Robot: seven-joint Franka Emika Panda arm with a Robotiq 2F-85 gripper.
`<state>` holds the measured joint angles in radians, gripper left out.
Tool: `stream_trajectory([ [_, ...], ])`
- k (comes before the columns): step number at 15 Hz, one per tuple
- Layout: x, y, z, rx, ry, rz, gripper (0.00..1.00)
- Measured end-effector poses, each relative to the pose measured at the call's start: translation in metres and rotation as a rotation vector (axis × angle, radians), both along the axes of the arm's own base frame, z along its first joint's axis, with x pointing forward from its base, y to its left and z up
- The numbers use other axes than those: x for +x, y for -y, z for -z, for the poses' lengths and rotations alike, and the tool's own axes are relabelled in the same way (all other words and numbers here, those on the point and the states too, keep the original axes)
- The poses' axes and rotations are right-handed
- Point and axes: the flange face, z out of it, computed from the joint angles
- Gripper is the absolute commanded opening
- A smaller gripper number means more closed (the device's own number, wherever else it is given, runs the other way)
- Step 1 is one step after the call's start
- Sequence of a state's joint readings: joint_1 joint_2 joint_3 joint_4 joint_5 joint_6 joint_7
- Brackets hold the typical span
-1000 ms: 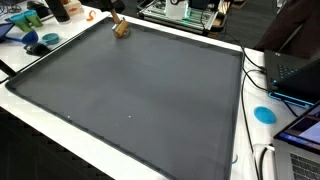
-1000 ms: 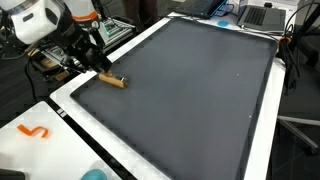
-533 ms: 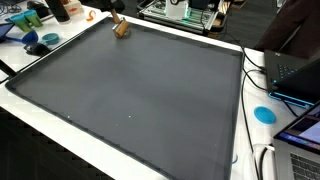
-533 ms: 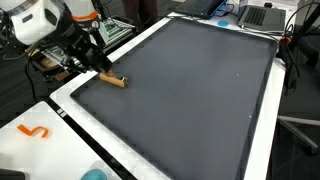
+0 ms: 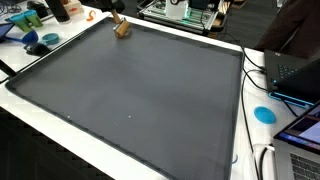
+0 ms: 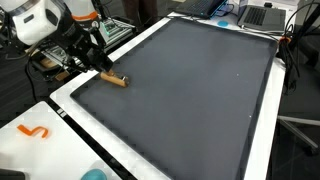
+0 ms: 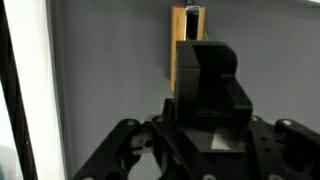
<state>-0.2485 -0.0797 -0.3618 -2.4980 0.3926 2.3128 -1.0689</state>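
A small tan wooden block [image 6: 113, 80] with a dark end lies on the dark grey mat [image 6: 200, 90] close to its corner; the same block [image 5: 121, 29] shows at the mat's far edge. My gripper [image 6: 97, 70] hangs right at the block's end. In the wrist view the black fingers [image 7: 210, 85] stand together as one mass and cover the near end of the block [image 7: 187, 35]. No gap shows between them. The contact is hidden, so I cannot see whether the block is pinched.
The mat [image 5: 130, 90] lies on a white table [image 6: 45, 120]. An orange squiggle [image 6: 33, 131] is on the white part. Laptops [image 5: 295, 70], cables, a blue disc [image 5: 264, 114] and blue items [image 5: 40, 42] ring the mat. Equipment [image 6: 110, 30] stands behind the arm.
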Motion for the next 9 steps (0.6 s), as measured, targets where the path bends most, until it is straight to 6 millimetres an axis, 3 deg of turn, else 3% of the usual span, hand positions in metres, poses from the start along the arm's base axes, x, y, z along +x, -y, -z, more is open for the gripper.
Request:
stream_trajectory([
  [9, -0.0021, -0.0051, 0.0025, 0.028, 0.013, -0.008, 0.25],
])
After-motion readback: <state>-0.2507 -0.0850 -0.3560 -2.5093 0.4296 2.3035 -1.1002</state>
